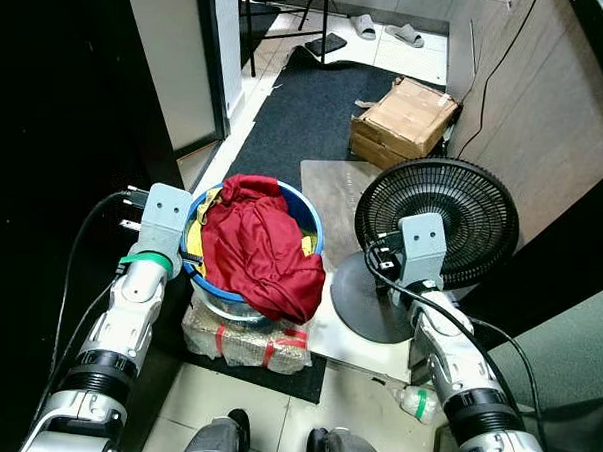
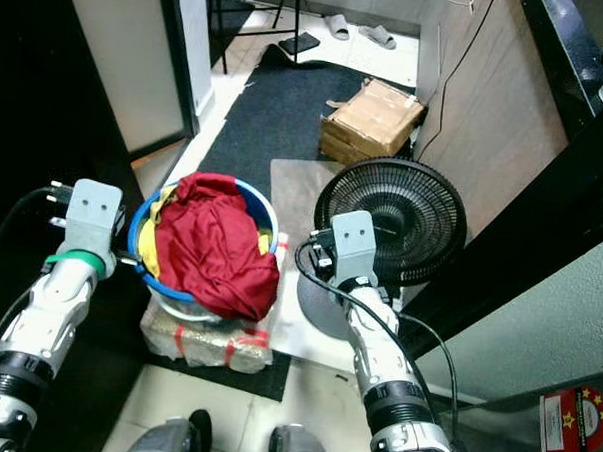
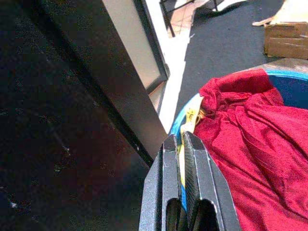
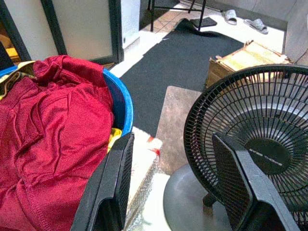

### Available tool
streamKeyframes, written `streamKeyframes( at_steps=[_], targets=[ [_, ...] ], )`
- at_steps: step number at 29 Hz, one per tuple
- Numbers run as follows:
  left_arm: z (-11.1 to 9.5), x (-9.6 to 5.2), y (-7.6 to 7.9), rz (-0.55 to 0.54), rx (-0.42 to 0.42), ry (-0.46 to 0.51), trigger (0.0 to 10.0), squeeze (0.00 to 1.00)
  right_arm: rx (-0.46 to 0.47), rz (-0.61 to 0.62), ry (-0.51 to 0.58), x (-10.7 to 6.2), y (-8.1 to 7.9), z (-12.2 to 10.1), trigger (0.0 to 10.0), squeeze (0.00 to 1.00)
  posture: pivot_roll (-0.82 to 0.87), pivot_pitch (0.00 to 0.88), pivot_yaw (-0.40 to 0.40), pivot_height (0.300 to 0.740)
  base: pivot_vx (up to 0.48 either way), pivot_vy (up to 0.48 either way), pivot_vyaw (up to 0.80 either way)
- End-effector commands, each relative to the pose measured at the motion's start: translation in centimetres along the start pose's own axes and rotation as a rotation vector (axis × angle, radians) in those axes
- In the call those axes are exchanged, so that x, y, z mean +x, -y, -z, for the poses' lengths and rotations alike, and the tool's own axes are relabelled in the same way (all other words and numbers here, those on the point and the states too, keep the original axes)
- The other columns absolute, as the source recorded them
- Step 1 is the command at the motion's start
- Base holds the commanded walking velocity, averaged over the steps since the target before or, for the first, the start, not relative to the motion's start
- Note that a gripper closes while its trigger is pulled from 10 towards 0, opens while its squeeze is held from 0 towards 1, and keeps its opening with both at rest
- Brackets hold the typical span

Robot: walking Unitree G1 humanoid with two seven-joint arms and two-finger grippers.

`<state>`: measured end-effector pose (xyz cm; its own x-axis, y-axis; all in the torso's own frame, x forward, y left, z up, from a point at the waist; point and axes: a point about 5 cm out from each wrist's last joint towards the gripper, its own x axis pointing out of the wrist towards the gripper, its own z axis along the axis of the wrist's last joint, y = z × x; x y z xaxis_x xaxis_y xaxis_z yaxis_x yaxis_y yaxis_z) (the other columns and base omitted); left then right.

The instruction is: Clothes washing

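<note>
Silver arms with black joint rings, grey wrist boxes, black cables; left claw has ribbed black fingers.

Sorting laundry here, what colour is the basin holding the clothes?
Blue; the basin rim shows best in the right wrist view.

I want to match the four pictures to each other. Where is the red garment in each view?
Left eye view: red garment heaped in the blue basin, centre-left.
Right eye view: same heap, left of centre.
Left wrist view: beyond the left pincer, which is shut on the basin rim.
Right wrist view: beside the open right pincer.
Shared landmark: cardboard box.
</note>
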<state>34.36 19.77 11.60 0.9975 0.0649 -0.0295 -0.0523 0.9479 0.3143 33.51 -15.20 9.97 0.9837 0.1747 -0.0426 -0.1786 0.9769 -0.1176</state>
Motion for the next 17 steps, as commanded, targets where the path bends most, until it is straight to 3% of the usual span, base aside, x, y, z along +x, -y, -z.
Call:
streamKeyframes(
  at_steps=[1,17],
  targets=[
    [0.20,-0.02,-0.15,-0.012,0.005,-0.007,10.0,0.00,0.004,-0.005,-0.012,-0.06,-0.13,0.42,10.0,0.00,-0.05,0.062,0.037,0.740,0.000,0.000,0.00],
    [-0.10,-0.27,0.62,-0.003,-0.034,0.028,10.0,0.00,0.024,-0.002,0.016,-0.09,-0.30,0.19,10.0,0.00,-0.06,0.055,0.043,0.740,0.000,0.000,0.00]
  ],
)
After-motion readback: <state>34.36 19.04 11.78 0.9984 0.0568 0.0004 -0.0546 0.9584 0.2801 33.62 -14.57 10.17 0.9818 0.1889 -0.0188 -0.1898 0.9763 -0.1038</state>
